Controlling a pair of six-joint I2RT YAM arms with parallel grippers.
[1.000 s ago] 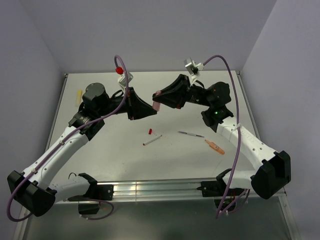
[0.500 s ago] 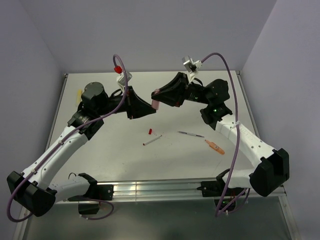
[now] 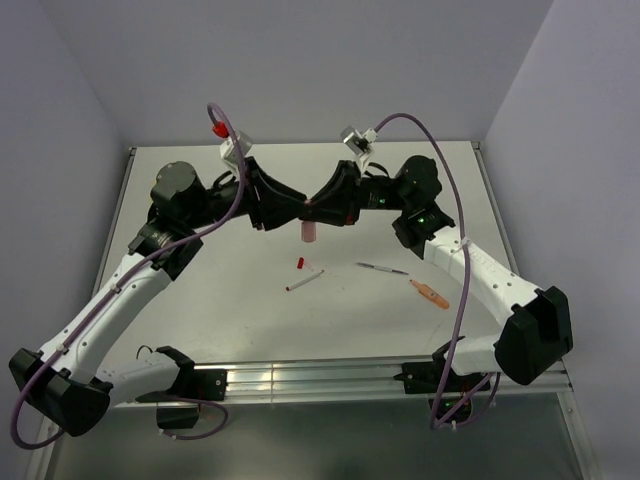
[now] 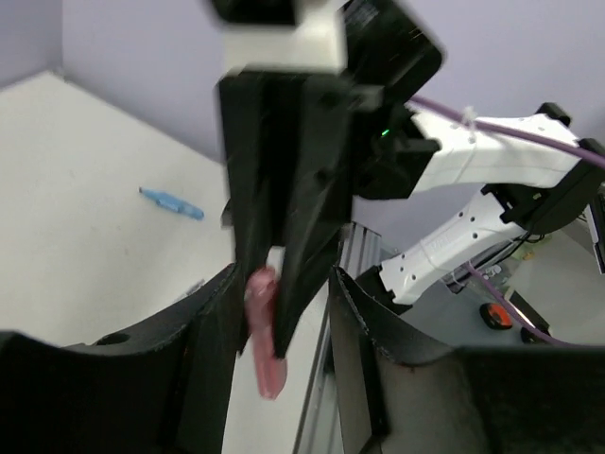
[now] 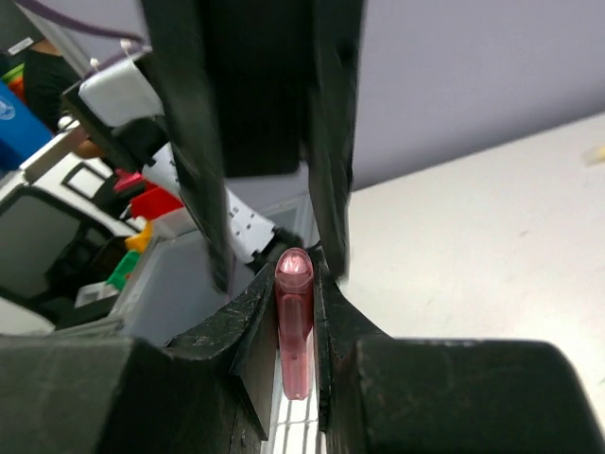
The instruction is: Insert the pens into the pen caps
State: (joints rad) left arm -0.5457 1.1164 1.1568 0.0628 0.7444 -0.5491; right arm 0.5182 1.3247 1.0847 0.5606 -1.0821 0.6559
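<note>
My right gripper (image 3: 314, 208) is shut on a pink pen (image 3: 309, 232), which hangs below its tips above the table's middle. In the right wrist view the pen (image 5: 295, 331) stands squeezed between the two fingers of the right gripper (image 5: 295, 284). My left gripper (image 3: 298, 212) meets it tip to tip. In the left wrist view the left gripper (image 4: 284, 293) is open, its jaws on either side of the right gripper's fingers and the pink pen (image 4: 265, 336). A red cap (image 3: 300, 263) lies on the table beside a thin white stick (image 3: 305, 280).
A thin grey pen (image 3: 383, 268) and an orange pen (image 3: 430, 293) lie on the table right of centre. A blue pen (image 4: 170, 201) shows on the table in the left wrist view only. The metal rail (image 3: 310, 378) runs along the near edge.
The left gripper has moved up a little and the right one down a little, and they still meet over the middle. The right gripper's tips and the pink pen now sit between the left fingers, and the pen points downward.
</note>
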